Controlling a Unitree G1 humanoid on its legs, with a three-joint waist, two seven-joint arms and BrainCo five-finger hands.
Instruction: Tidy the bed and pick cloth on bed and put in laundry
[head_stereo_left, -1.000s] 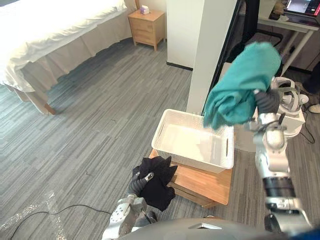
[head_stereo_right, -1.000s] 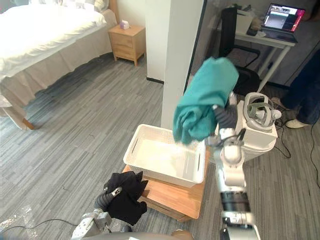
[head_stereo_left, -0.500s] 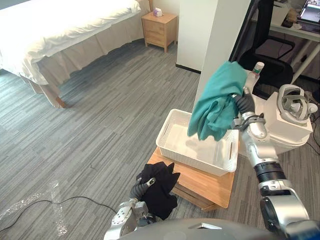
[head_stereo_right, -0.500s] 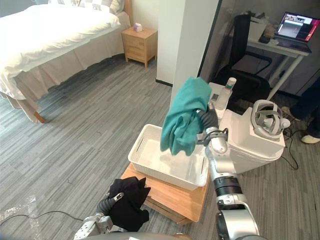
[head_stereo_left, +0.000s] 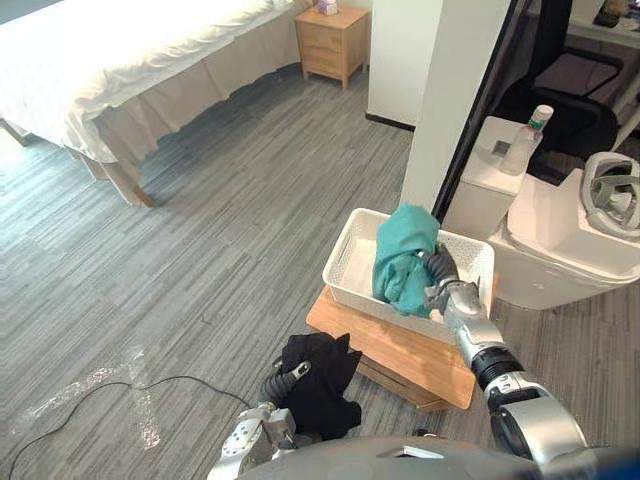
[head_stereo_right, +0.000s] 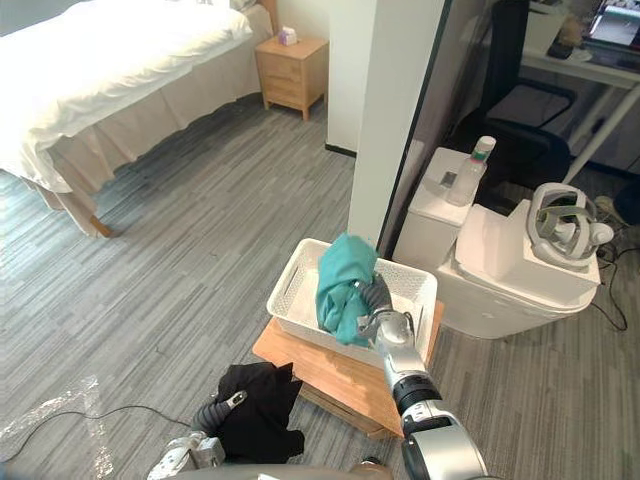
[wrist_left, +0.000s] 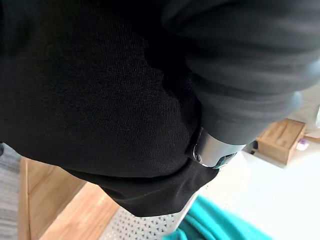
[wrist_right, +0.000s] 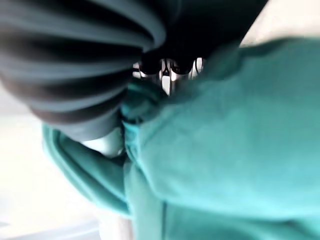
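A teal cloth (head_stereo_left: 404, 258) hangs bunched inside the white laundry basket (head_stereo_left: 350, 266), which stands on a low wooden stand (head_stereo_left: 395, 345). My right hand (head_stereo_left: 440, 270) is shut on this cloth at the basket's right side; the right wrist view shows the teal cloth (wrist_right: 225, 150) wrapped around its fingers (wrist_right: 170, 75). A black cloth (head_stereo_left: 320, 385) is bunched in my left hand (head_stereo_left: 285, 378), low and to the left of the stand. Black cloth (wrist_left: 85, 85) covers my left hand in the left wrist view. The white bed (head_stereo_left: 100, 60) lies far back left.
A white column (head_stereo_left: 455, 90) rises just behind the basket. A white toilet (head_stereo_left: 560, 240) with a bottle (head_stereo_left: 527, 140) and a headset on it stands to the right. A wooden nightstand (head_stereo_left: 335, 40) sits beside the bed. Grey plank floor (head_stereo_left: 220, 230) stretches between bed and basket.
My right hand has come down with the teal cloth from above the basket into it. The camera has shifted too. The left hand still holds the black cloth.
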